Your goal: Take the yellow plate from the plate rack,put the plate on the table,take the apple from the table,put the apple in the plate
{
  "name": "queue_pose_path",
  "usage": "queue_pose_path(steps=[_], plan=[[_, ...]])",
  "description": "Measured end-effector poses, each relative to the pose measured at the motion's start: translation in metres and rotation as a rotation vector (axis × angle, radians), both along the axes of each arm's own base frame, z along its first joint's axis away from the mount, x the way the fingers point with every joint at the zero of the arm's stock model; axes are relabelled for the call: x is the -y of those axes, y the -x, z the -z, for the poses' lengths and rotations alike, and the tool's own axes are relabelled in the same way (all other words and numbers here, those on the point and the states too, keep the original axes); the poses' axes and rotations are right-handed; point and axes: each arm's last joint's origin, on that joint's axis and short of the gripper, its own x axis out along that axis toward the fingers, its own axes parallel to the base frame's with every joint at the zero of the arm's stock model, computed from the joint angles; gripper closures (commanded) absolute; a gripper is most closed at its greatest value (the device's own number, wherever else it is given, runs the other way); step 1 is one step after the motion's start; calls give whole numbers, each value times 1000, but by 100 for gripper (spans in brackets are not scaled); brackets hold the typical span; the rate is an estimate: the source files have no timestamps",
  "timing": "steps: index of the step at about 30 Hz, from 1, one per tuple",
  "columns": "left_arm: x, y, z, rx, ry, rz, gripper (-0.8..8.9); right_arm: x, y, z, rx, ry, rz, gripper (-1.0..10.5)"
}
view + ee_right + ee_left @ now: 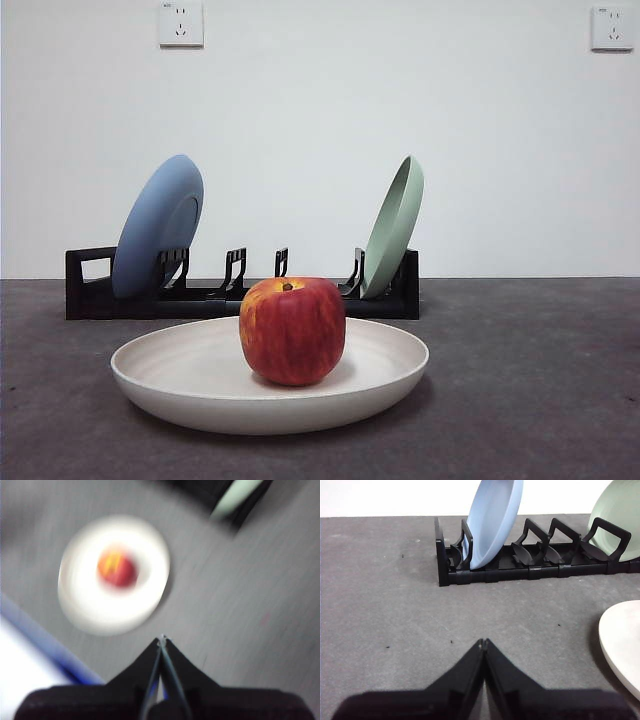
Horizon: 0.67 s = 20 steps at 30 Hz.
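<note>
The cream plate (200, 385) lies flat on the dark grey table (540, 400), in front of the black plate rack (90, 290). The red apple (292, 330) stands upright in the plate's middle. The blurred right wrist view shows the apple (117, 569) in the plate (145, 595) from high above, with my right gripper (162, 639) shut and empty, well apart from them. My left gripper (483, 642) is shut and empty, low over the table, with the rack (520, 567) ahead and the plate's rim (620, 640) to one side.
A blue plate (160, 225) leans in the rack's left slot and a pale green plate (395, 225) in its right slot; the slots between are empty. A white wall with two sockets stands behind. A blue strip (40, 640) runs along the table's edge.
</note>
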Motion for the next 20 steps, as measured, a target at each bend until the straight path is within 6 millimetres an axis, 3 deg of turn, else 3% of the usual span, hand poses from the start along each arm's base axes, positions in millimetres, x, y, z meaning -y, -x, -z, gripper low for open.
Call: queue_pose_path(steps=[5,11,15,20], plan=[[0,0,0,-1,0,0,816,34,12,-31,311,-188,142,945],[0,0,0,-2,0,0,816,66,44,-42,608,-152,344,946],[0,0,0,-2,0,0,816,71,47,-23,731,-130,407,945],[0,0,0,-2,0,0,816,71,36,29,788,-149,428,945]])
